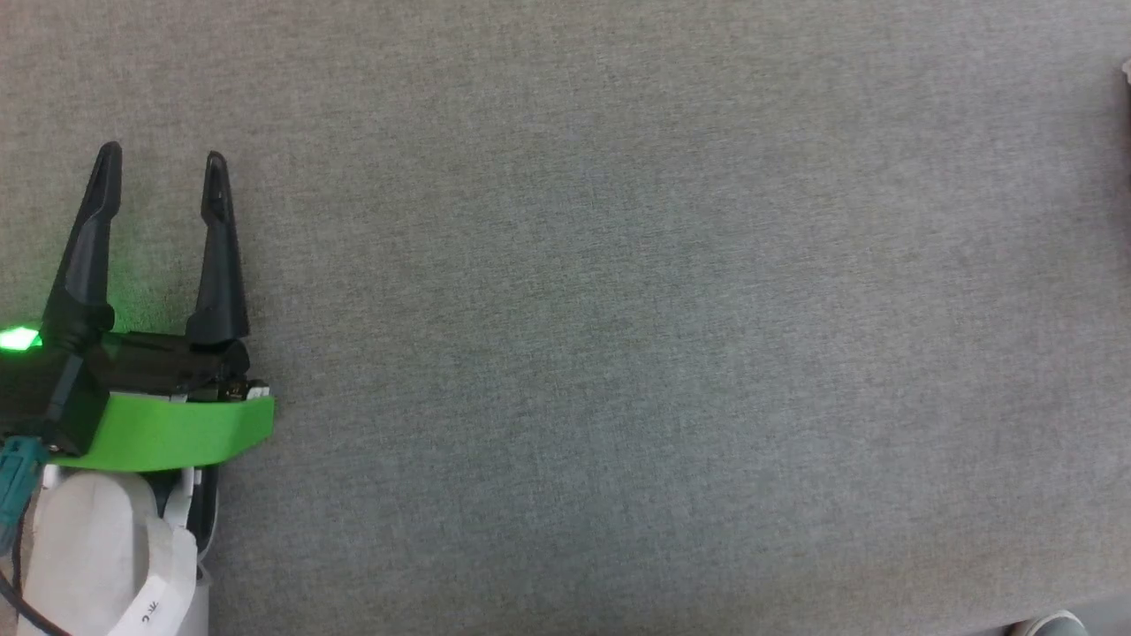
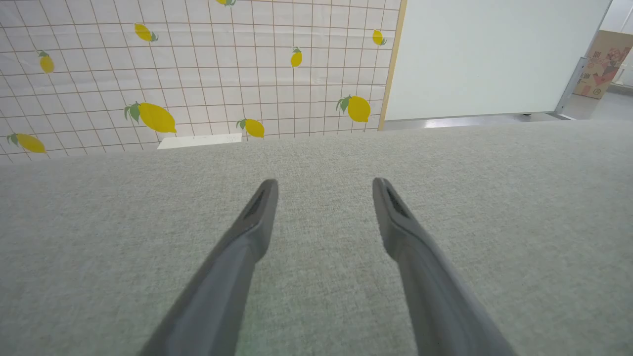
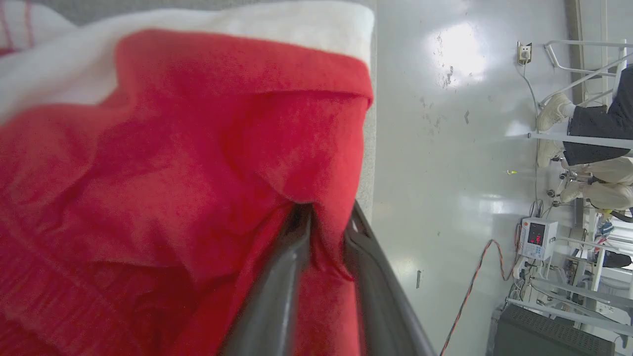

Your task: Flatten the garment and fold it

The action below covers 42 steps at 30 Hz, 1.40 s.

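**Red shorts bunched at the right tool, left tool idle over bare cloth**

The garment [image 3: 198, 148], bright red shorts with a white hem band [image 3: 222, 24], lies rumpled against the right tool [image 3: 329, 217] at the edge of the grey tabletop [image 1: 618, 353]. The glossy floor [image 3: 445, 148] drops away just beside it. A fold of red cloth sits between this tool's 2 dark fingers, which stand a little apart. Whether they pinch the fold or only bracket it cannot be told from the right wrist view.

The left tool [image 1: 163, 155] hovers at the lower left of the head view, fingers spread wide and holding nothing. Only bare grey cloth lies under and ahead of it.

The layout turns on 1 relation: the shorts are at the right arm, apparently toward the robot's right, and well apart from the left tool. The right arm is plainly the nearer. To reach the garment again, the left tool would probably have to cross that bare stretch toward it, or the right arm would have to draw the cloth inward from the edge.

The hem band runs across the top of the right wrist view and ends near the tabletop's edge. The cloth is too crumpled to read its long axis. The folding looks done, and the garment set aside at the table's edge.
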### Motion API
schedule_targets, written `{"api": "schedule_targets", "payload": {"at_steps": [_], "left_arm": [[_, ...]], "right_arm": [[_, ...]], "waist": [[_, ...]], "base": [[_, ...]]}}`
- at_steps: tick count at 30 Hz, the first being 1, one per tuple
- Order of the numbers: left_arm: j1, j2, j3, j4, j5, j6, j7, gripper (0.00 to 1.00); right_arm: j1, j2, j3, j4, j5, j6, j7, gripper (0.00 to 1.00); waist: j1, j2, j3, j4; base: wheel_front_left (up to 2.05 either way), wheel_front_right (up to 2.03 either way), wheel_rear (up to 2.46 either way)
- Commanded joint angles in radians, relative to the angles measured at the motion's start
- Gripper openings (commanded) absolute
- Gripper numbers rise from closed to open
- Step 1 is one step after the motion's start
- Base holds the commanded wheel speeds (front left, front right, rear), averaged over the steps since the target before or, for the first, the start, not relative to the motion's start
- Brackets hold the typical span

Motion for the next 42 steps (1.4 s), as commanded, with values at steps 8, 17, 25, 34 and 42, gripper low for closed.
{"api": "schedule_targets", "payload": {"at_steps": [8,17,25,34,42], "left_arm": [[0.03,0.023,0.008,0.01,0.003,0.012,0.014,1.0],[0.07,-0.002,0.028,0.073,-0.026,0.034,-0.001,1.0],[0.09,-0.045,0.037,0.131,-0.055,0.049,-0.012,1.0],[0.123,-0.072,0.072,0.158,-0.087,0.069,-0.015,1.0],[0.126,-0.09,0.076,0.174,-0.09,0.092,-0.013,1.0]], "right_arm": [[-0.039,0.058,-0.1,0.02,-0.056,-0.002,0.0,1.0],[-0.143,0.147,-0.078,-0.121,0.013,-0.002,-0.133,1.0],[-0.16,0.308,-0.028,-0.304,0.11,-0.002,-0.301,1.0],[0.022,0.585,-0.045,-0.477,0.203,-0.002,-0.535,1.0],[0.235,0.682,-0.042,-0.527,0.174,-0.002,-0.742,1.0]], "waist": [[-0.0002,-0.0001,-0.073,-0.038],[-0.0002,-0.0001,-0.257,-0.046],[-0.0002,-0.0001,-0.403,-0.019],[-0.0002,-0.0001,-0.505,0.035],[-0.0002,-0.0001,-0.545,0.106]], "base": [[0.0,0.0,0.0],[0.0,0.0,0.0],[0.0,0.0,0.0],[0.0,0.0,0.0],[0.0,0.0,0.0]]}}
